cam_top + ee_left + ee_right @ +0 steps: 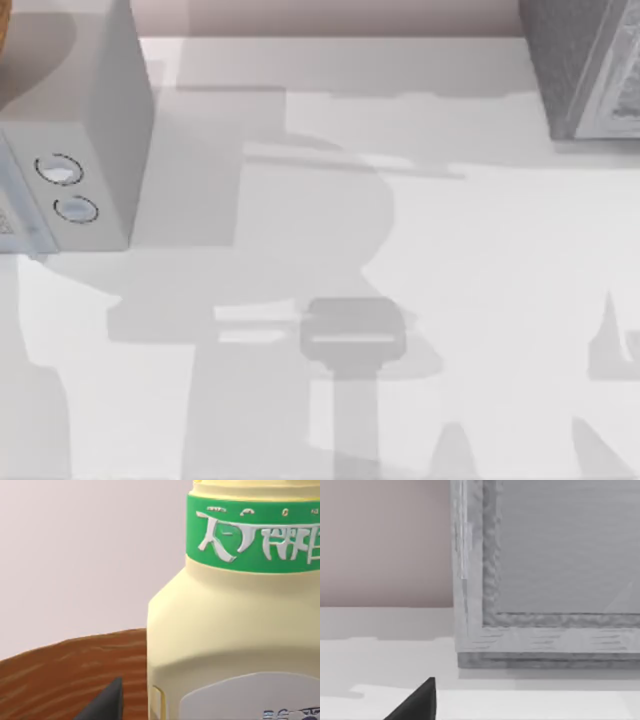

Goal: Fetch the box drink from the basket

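The box drink [235, 630] is a pale yellow carton with rounded edges, a green band with white lettering near its top and a white label low down. It stands very close in front of my left gripper [107, 705], of which a dark tip shows beside the carton. Behind the carton runs the brown wooden basket [65, 675]. A sliver of the basket [3, 25] shows at the top view's far left corner. My right gripper [420, 702] shows as a dark tip low over the white table, facing a grey speckled box [545, 570].
A grey block with two rings [70, 150] stands at the table's far left. The grey speckled box [585, 65] stands at the far right corner. Arm shadows lie across the middle of the white table [480, 260].
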Motion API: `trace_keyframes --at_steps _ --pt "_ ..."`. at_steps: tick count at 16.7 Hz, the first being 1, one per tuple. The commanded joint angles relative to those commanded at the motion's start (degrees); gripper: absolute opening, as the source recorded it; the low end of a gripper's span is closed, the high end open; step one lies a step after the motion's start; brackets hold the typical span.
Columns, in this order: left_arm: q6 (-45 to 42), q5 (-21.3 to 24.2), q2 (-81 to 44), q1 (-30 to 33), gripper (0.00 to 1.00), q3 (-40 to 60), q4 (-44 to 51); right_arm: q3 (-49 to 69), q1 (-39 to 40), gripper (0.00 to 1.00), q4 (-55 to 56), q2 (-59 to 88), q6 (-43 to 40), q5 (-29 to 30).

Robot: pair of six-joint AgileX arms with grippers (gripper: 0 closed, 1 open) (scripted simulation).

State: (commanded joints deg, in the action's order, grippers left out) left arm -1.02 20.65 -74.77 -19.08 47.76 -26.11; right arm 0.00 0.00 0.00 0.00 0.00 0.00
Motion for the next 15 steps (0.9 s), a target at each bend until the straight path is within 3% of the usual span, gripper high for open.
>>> trace_keyframes --at_steps 7,15 --pt "0.0 -0.2 -0.1 0.3 1.0 0.7 0.0 0.0 0.0 1.0 0.0 0.0 0.0 0.0" --pt "0.0 -2.5 -9.1 2.6 1.0 7.4 -1.7 0.0 0.0 1.0 0.0 0.0 0.0 0.0"
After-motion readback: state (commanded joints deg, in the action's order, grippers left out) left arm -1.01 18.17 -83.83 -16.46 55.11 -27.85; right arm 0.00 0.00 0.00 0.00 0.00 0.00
